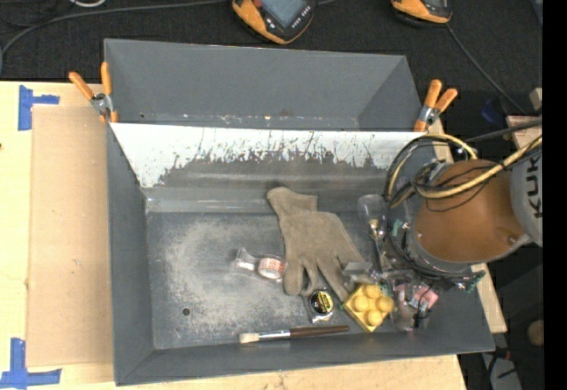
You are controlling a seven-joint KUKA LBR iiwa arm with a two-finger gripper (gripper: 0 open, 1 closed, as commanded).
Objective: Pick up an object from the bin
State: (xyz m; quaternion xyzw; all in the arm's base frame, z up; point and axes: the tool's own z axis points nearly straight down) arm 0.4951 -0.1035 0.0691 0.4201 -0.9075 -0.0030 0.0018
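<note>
My gripper [387,266] is low in the bin's right front corner, under the arm's orange cover. Just below it lies a yellow knobbed block [368,306], touching or nearly touching the gripper's underside. A grey-brown work glove [310,242] lies spread to the gripper's left, its fingertips reaching towards the block. A small black and yellow tape measure [321,305] sits at the glove's fingertips, left of the block.
A small clear bottle with a red label [259,266] lies mid-bin, left of the glove. A thin brush with a dark handle [292,335] lies along the front wall. The bin's right wall is close behind the gripper. Bare floor stretches to the left.
</note>
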